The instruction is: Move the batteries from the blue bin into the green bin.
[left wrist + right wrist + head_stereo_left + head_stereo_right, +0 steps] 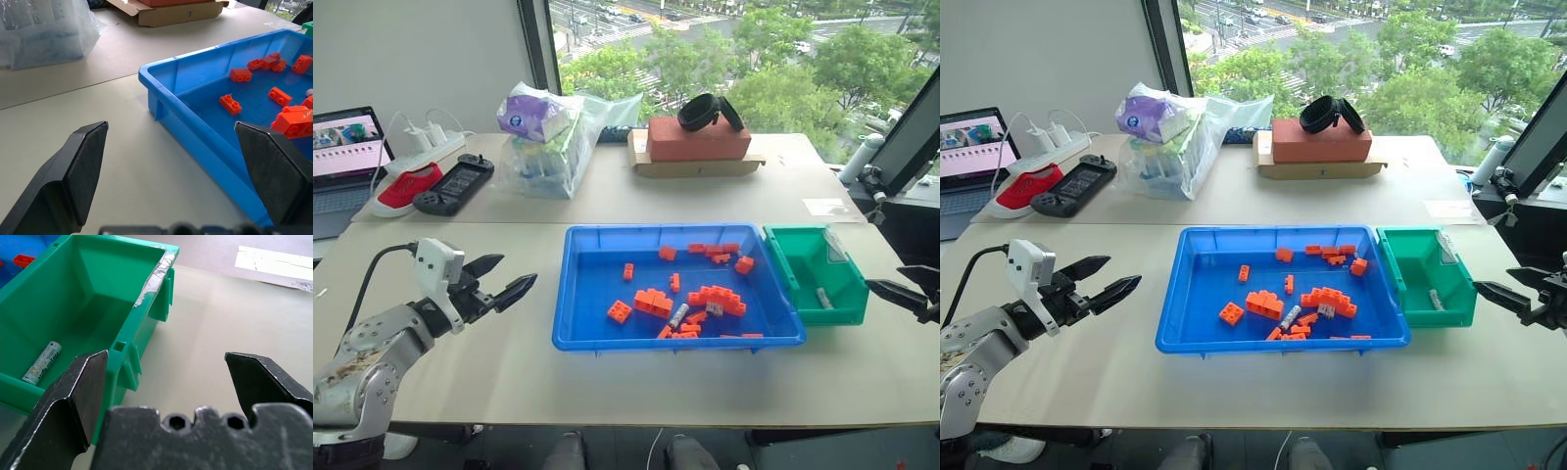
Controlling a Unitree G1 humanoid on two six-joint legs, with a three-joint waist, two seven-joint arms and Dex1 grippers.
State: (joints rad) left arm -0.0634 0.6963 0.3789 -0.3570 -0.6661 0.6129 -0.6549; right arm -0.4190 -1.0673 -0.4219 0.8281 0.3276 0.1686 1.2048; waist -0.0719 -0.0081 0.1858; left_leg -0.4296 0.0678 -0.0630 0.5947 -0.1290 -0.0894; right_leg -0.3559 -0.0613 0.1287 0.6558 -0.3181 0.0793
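One battery [42,363] lies on the floor of the green bin [800,284], near its low front wall. At least one more battery [678,315] sits in the blue bin [579,294], lying among the orange bricks [653,302] towards the front middle. A second silvery bit just beside the brick cluster may be another, but it is too small to tell.

Left claw [499,280]: jaws apart, empty, hovering over bare table [489,362] off the blue bin's left end and pointing towards it. Right claw [1518,294]: jaws wide apart, empty, just beyond the green bin's right side, above the table.

Step in hand, as judged: between transfers. One battery delivered, neither claw carrying anything, the next pick not yet begun.

Next move calls for:
- choosing an arm; the battery in the blue bin lies nearer the green-bin end, so the right claw looks the better placed, though it must clear the green bin to get there;
- coming down from above with the jaws across the cylinder's short axis;
- avoiding the bricks touching or crowding the battery, which could be pinched along with it or nudge it into a roll.
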